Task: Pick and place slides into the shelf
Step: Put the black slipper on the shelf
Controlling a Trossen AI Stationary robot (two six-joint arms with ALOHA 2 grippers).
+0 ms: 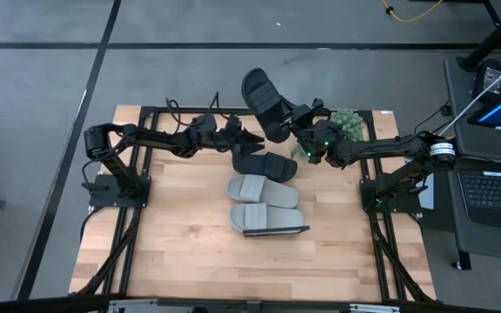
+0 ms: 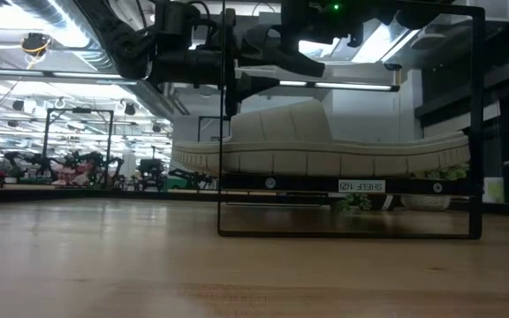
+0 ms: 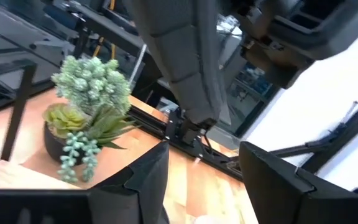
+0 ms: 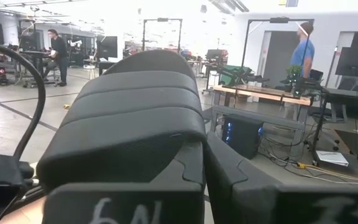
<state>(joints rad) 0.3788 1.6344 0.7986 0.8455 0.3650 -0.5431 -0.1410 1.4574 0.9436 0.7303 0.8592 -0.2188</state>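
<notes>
My right gripper (image 1: 297, 130) is shut on a black slide (image 1: 263, 103) and holds it in the air over the table's far side. My left gripper (image 1: 256, 139) hovers open just left of it, above the second black slide (image 1: 264, 163), which lies flat. In the left wrist view the open fingers (image 3: 148, 180) frame the raised slide (image 3: 179, 62). Two light grey slides (image 1: 252, 187) (image 1: 264, 216) lie side by side nearer the table's middle. The low view shows a grey slide (image 2: 316, 146) resting sole-down on the shelf's plank (image 2: 307, 185) inside the black wire frame (image 2: 480, 132). My right gripper pinches the black slide between its two fingers at the end nearest the arm (image 1: 285, 124). The fingers come about level from the table's right. The slide is lifted clear and tilted, its free end (image 1: 252, 83) pointing to the far left. Its ribbed strap (image 4: 129, 112) fills the left and centre of the right wrist view.
A green potted plant (image 1: 346, 122) (image 3: 89, 112) stands at the table's far edge, right beside my right gripper. The nearest third of the wooden table (image 1: 190, 261) holds nothing. A laptop desk (image 1: 494, 174) stands off the table's right side. People (image 4: 303, 50) are far back in the room.
</notes>
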